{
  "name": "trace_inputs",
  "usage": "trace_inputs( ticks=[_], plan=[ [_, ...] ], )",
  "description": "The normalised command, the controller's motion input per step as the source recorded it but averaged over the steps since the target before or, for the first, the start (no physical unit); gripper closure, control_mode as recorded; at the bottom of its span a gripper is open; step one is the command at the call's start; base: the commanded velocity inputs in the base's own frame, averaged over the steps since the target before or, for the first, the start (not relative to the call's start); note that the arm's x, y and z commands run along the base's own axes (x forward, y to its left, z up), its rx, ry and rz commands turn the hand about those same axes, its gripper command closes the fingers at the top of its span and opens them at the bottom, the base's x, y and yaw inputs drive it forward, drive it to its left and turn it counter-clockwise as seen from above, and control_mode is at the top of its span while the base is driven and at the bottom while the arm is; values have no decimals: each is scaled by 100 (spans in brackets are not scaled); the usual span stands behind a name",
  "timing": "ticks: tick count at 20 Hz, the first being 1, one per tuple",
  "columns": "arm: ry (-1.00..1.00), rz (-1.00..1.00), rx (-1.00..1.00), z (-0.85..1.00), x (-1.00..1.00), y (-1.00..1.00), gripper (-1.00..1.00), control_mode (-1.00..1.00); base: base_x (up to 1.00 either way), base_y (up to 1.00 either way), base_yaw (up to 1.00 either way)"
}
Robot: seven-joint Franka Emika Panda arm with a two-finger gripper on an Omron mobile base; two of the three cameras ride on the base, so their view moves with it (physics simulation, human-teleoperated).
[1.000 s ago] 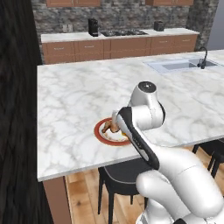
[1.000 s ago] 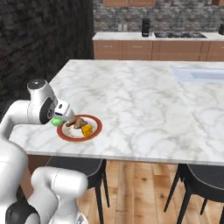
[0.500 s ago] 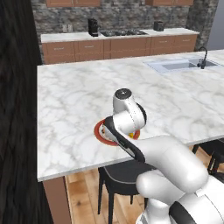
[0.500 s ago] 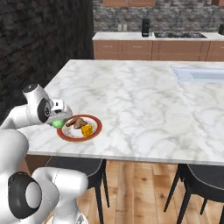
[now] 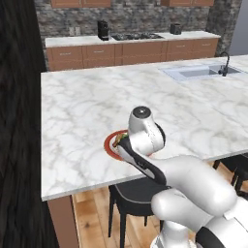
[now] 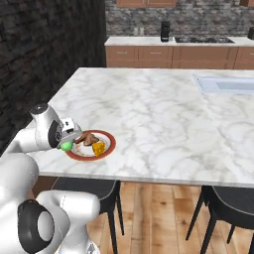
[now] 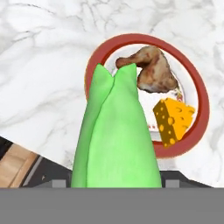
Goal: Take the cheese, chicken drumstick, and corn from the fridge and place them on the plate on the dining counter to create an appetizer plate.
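While gripped, corn [image 7: 116, 140] glossy green, pointed husk.

A black stool [image 5: 138, 196] stood tucked under the near edge of the island, with another [image 6: 230, 203] further along. Beyond, a brown-cabinet wall counter [image 5: 131, 46] ran below a stone wall, bearing a black coffee machine [image 5: 102, 30], a cooktop [image 5: 138, 36] and a dark toaster [image 5: 176, 28]. A sink [image 5: 196, 72] with a black tap [image 5: 224, 63] sat in the marble.

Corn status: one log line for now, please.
corn: in gripper, over plate edge | drumstick, cheese: on plate
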Motion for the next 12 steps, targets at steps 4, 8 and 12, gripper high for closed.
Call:
trace_inputs(
  ticks=[4, 8, 12],
  plan=[
    [11, 8, 2, -1, 24, 0, 100, -100, 0, 0, 0],
    [0, 0, 0, -14, 48, -3, 100, -100, 0, 0, 0],
    [0, 0, 0, -28, 41, -5, 100, -100, 0, 0, 0]
  ],
)
